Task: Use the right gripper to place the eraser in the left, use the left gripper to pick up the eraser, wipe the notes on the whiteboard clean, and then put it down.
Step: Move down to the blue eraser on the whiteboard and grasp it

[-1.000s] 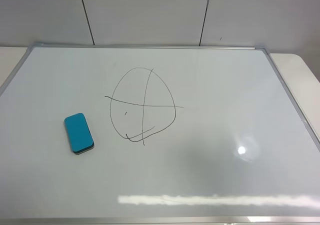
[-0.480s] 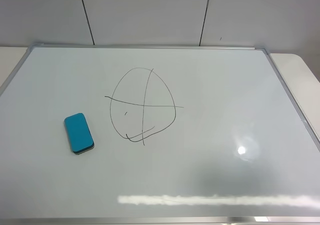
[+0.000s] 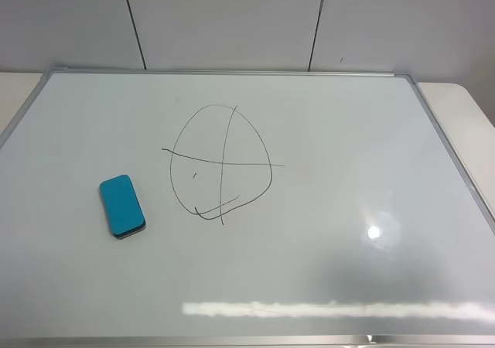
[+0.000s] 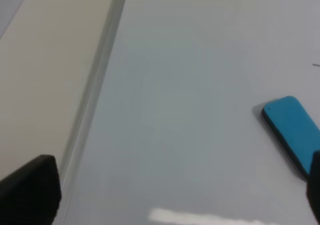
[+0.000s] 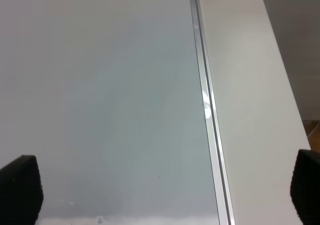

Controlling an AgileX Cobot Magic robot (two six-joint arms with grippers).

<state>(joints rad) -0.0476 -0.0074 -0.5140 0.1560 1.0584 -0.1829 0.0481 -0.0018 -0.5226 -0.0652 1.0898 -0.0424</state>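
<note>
The left gripper (image 4: 172,189) stands with its jaws spread wide and nothing between them. Only its two dark fingertips show in the left wrist view, hanging above the left part of the whiteboard (image 3: 348,131), close to the frame there. The eraser (image 4: 295,132) lies near one fingertip but off to the side, not between the jaws.

The right gripper (image 5: 162,187) is likewise wide open and empty. It sits over the board's right edge, with the silver frame running between its fingertips and the pale table (image 5: 245,85) beyond. Neither arm appears in the high view.

In the high view the eraser (image 3: 122,206) lies flat on the left half of the board, teal side up, its long side running roughly near to far. It is just left of the notes (image 3: 222,165) without touching them. The scribble is whole, so no wiping is done.

Since the eraser already lies on the left, the step in hand looks like the left gripper's pick-up. That calls for moving right to centre the jaws over the eraser, turning to span its narrow width, descending and closing, then sweeping right across the loop.
</note>
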